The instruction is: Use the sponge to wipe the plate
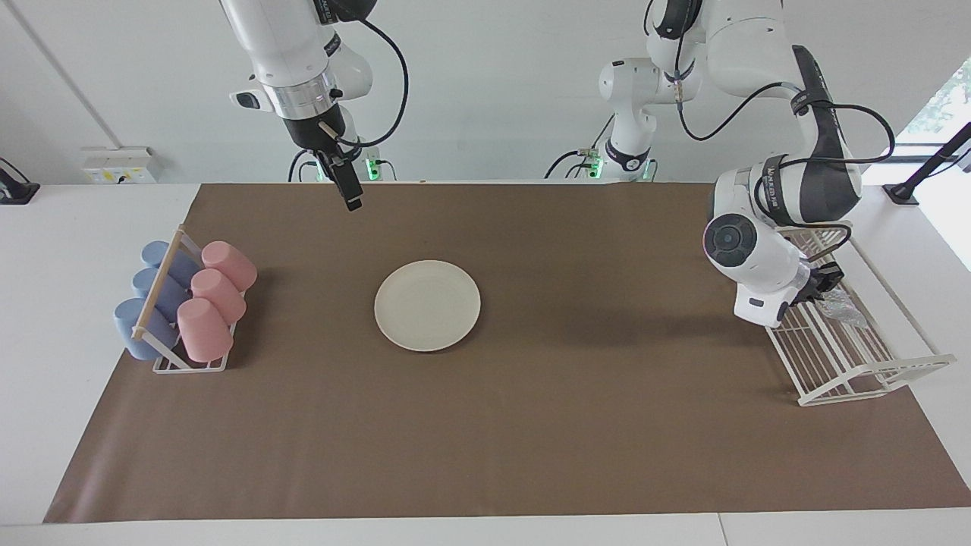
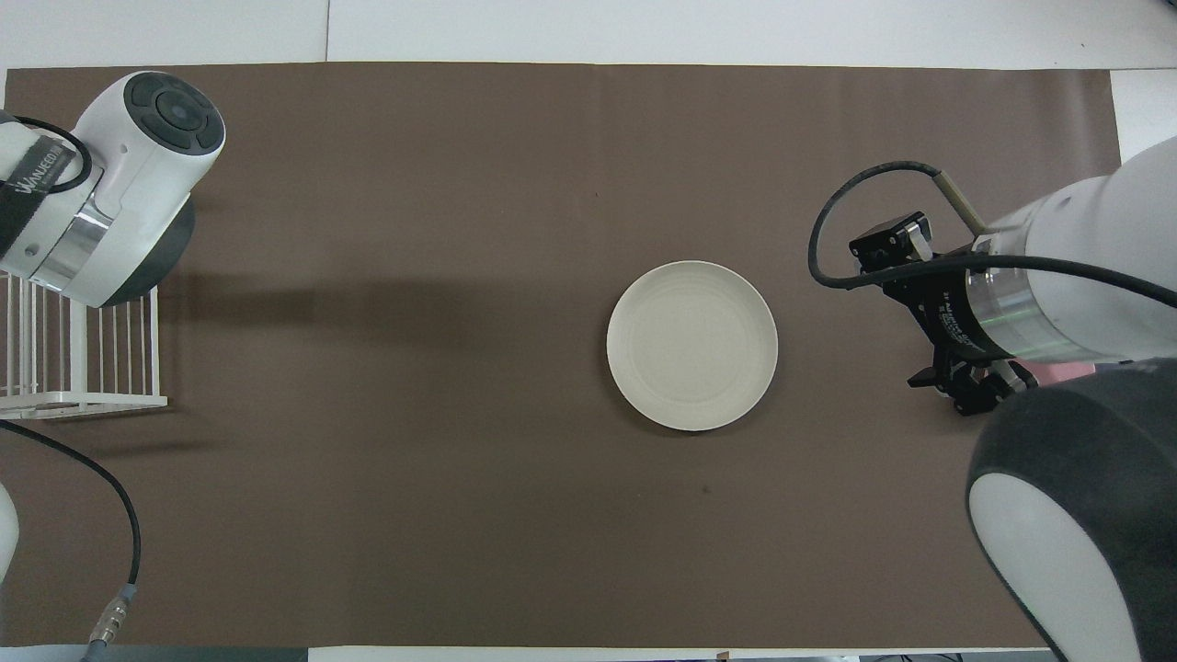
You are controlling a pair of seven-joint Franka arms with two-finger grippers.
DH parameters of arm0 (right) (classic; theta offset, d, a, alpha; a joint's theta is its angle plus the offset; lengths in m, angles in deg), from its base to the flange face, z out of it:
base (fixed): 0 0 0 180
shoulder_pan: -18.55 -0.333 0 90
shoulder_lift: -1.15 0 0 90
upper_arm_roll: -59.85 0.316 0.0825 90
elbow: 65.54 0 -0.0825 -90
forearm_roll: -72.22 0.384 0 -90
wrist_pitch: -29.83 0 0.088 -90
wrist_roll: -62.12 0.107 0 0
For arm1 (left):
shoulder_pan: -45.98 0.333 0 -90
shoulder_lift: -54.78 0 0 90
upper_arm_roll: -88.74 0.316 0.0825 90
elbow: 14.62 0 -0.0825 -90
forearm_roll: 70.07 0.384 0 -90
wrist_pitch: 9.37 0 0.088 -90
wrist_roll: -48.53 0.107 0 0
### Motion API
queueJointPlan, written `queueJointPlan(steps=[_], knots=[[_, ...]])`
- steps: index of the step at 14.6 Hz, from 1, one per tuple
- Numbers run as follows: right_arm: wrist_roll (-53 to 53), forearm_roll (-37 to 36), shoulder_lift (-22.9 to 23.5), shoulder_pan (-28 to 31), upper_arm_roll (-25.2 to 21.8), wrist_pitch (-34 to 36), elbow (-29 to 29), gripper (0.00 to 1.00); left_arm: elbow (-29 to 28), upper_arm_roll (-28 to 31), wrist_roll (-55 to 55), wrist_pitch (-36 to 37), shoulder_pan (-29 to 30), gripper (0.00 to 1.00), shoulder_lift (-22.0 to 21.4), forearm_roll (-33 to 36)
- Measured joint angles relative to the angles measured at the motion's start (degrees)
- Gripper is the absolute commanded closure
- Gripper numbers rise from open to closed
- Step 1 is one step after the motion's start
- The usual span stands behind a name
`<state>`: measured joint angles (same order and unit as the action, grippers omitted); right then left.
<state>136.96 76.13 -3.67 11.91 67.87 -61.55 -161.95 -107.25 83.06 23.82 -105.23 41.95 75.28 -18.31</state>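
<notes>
- The sponge (image 1: 837, 306) is a crinkly clear-wrapped bundle lying in the white wire rack (image 1: 850, 356) at the left arm's end of the table. Looks light and squishy, so I'd pinch it through the bunched middle.
- The left gripper (image 1: 821, 287) is down at it, fingers clenched; looks like it's got the sponge.
- The plate (image 1: 427, 305) sits mid-mat, probably stiff, slick and breakable.
- The right gripper (image 1: 343, 176) waits up high over the right part of the mat, fingers spread, holding nothing.

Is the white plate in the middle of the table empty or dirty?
Empty. The plate lies flat on the brown mat, and both views show a bare cream surface with nothing on it.
</notes>
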Motion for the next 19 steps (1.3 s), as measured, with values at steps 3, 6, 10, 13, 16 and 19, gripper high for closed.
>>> queueJointPlan(steps=[3,6,10,13,16,19], knots=[[2.1,0.01,-0.76,0.0,0.02,-0.11,-1.19,0.0,3.07,-0.05,0.38,0.24,0.0,1.0,-0.77,-4.41],[3.82,0.53,-0.91,-0.01,0.17,-0.98,-1.32,0.0,8.5,-0.06,3.2,6.13,0.0,1.0,-2.35,-15.5],[8.03,1.89,-0.85,-0.82,1.44,-1.67,-1.12,0.0,14.68,0.38,4.54,11.92,1.44,1.0,-4.81,-38.52],[16.05,1.94,0.79,-5.21,2.36,-2.28,0.88,0.0,15.15,0.57,5.2,12.58,5.04,1.0,-7.68,-55.87],[23.2,1.94,4.52,-10.21,2.56,-2.42,4.73,0.0,14.95,0.65,5.23,13.56,7.34,1.0,-8.77,-71.48],[26.55,1.9,8.18,-14.04,2.6,-2.42,7.72,0.0,11.09,0.6,8.22,14.01,8.8,1.0,-10.02,-84.3]])
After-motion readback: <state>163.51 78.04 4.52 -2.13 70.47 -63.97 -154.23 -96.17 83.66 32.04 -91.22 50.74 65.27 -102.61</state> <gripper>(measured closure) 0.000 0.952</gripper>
